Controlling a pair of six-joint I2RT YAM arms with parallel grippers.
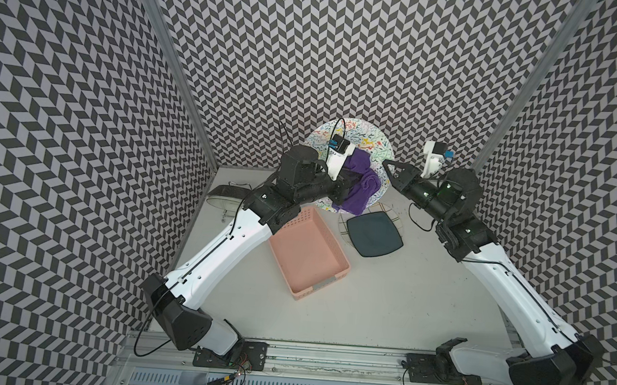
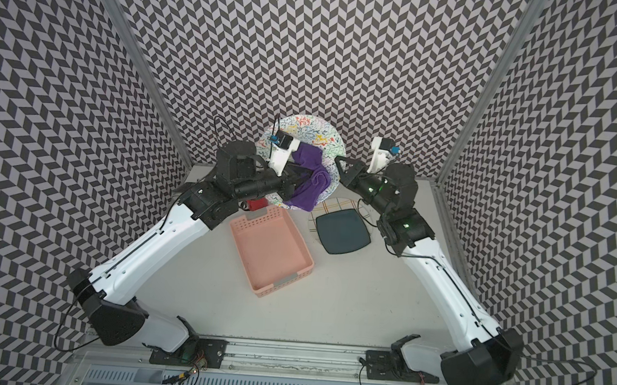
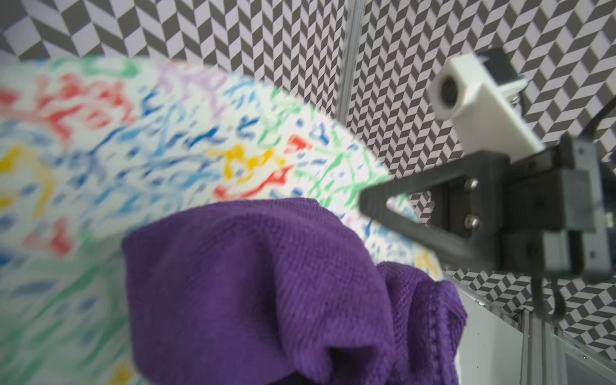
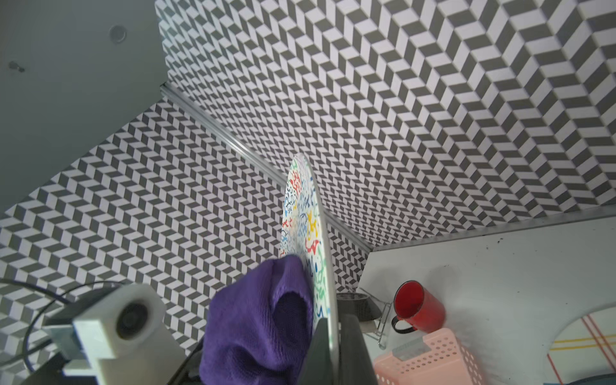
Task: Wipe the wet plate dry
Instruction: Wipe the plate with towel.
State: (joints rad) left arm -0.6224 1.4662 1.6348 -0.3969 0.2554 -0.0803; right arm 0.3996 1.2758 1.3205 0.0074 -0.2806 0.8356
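Note:
The plate [image 1: 365, 132] [image 2: 315, 127], white with coloured squiggles, is held up on edge above the back of the table. My right gripper [image 4: 331, 336] [image 1: 388, 166] is shut on its rim, one finger on each face. A purple cloth [image 1: 359, 184] [image 2: 309, 188] [image 3: 260, 283] lies bunched against the plate's patterned face [image 3: 166, 150]. My left gripper [image 1: 344, 179] is shut on this cloth, which hides its jaws in the left wrist view. The right wrist view shows the plate [image 4: 305, 213] edge-on with the cloth [image 4: 256, 326] touching it.
Below the arms, a pink basket [image 1: 308, 253] stands mid-table. A dark blue square plate [image 1: 374, 233] lies on a striped round plate [image 1: 385, 208] to its right. A red mug [image 4: 420, 306] and a black object on a clear stand [image 1: 225, 193] sit at the back left.

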